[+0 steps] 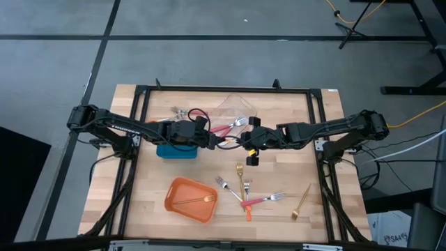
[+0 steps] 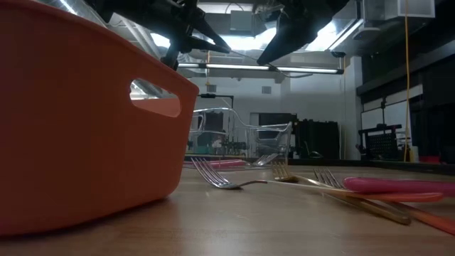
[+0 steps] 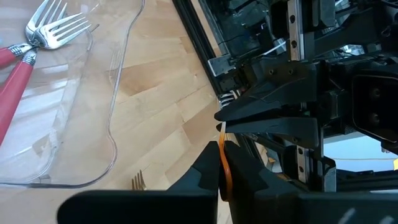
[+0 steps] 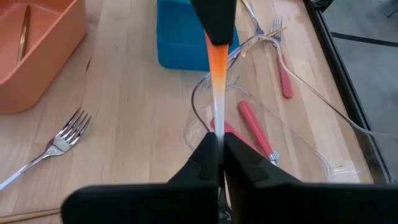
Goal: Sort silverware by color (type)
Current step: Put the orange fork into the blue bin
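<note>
Currently, item: orange-handled fork (image 4: pixel 217 81), pinched at both ends, my right gripper (image 4: pixel 221 152) on one end, left gripper (image 3: pixel 222 163) on the other; long axis spans between them above the surface (image 1: pixel 293 150), by the blue container (image 1: pixel 175 150).

Bare surface (image 1: pixel 279 167) below the right gripper (image 1: pixel 249 139); loose forks (image 1: pixel 244 189) and orange bin (image 1: pixel 191 200) crowd the front.

Both arms reach inward from the table's left and right edges and meet near its middle, toward the far edge. Left gripper (image 1: pixel 224 141) and right gripper (image 1: pixel 244 141) face each other, fingers of each closed on one orange-handled fork (image 4: pixel 217 74)
</note>
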Robot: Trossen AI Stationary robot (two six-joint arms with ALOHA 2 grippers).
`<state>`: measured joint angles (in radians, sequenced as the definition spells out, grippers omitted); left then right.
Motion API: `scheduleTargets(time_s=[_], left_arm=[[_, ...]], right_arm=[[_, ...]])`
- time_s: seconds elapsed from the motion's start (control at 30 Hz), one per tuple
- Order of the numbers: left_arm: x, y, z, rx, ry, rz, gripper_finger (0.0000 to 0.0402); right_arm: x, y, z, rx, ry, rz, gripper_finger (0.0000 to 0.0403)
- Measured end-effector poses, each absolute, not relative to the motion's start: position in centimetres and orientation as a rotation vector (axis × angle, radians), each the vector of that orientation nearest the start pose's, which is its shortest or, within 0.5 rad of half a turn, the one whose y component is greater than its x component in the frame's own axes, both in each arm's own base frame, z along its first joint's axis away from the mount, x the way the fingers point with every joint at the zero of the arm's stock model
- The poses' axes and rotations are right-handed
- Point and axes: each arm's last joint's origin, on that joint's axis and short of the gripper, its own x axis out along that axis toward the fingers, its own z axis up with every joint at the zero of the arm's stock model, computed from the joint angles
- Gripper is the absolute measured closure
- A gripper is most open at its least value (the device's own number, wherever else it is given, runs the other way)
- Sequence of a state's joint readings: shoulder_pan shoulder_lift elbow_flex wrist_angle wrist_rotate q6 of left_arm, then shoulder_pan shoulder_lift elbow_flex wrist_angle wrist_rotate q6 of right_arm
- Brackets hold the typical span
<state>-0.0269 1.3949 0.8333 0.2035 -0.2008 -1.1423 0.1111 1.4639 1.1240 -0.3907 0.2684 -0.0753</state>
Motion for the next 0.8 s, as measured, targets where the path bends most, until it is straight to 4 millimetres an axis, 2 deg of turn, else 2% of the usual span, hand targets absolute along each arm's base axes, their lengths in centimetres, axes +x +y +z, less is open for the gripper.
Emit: scheduleTargets(time_s=[0.27, 0.43, 0.6, 0.8], left_arm=[[30.3, -0.2, 25.0, -1.085, 0.219, 0.356, 0.0400], [30.1, -0.2, 25.4, -1.064, 0.202, 0.354, 0.0401], [29.2, 0.1, 26.8, -1.037, 0.161, 0.348, 0.0401], [26.2, 0.5, 28.6, -0.979, 0.169, 0.428, 0.0401]], right_arm=[[31.4, 2.7, 27.7, -0.210, 0.717, -0.123, 0.0320], [30.8, 2.7, 28.3, -0.216, 0.714, -0.121, 0.0296], [28.9, 2.4, 30.5, -0.209, 0.667, -0.129, 0.0296], [25.8, 2.1, 33.1, -0.201, 0.613, -0.137, 0.0297]])
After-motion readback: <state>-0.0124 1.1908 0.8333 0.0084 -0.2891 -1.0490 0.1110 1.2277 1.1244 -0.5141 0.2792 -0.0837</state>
